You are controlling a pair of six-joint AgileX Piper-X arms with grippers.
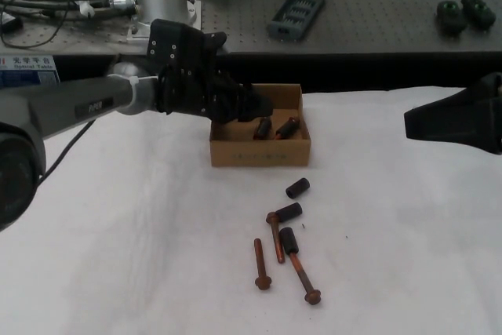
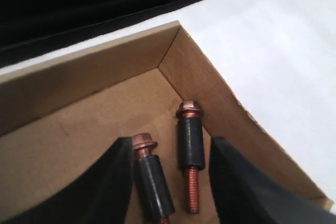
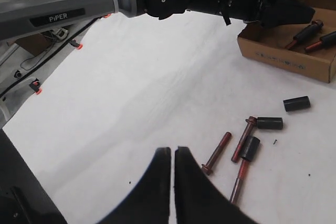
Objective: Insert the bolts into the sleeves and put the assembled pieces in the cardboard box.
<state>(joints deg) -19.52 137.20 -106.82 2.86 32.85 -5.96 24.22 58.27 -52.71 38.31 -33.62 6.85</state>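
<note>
Cardboard box point(image 1: 260, 149): open-topped, on the white cloth point(image 1: 133, 233).

Assembled pieces, two: flat on the box floor by its right-hand wall, side by side and not touching.
- First assembled piece point(image 2: 190, 145): just beside the box wall, black sleeve under a copper head, thread bare.
- Second assembled piece point(image 2: 151, 179): one place further from that wall.

Left gripper point(image 2: 170, 142): above the box interior, jaws wide apart and gripping nothing. Both pieces in the gap between the fingers point(image 2: 107, 182), the second close beside one finger; contact cannot be told.

Right gripper point(image 3: 172, 151): well away from the box to its right, above bare cloth, jaws pressed together with nothing between.

Loose stock on the cloth, robot's side of the box:
- Loose sleeve point(image 1: 297, 188): nearest the box, lying alone.
- Second sleeve point(image 1: 289, 212): further from the box, at the head of a bolt point(image 1: 276, 239), not threaded on it.
- Sleeved bolt point(image 1: 300, 268): sleeve on the thread end, head farthest from the box.
- Bare bolt point(image 1: 260, 264): beside these, left of them.
</note>
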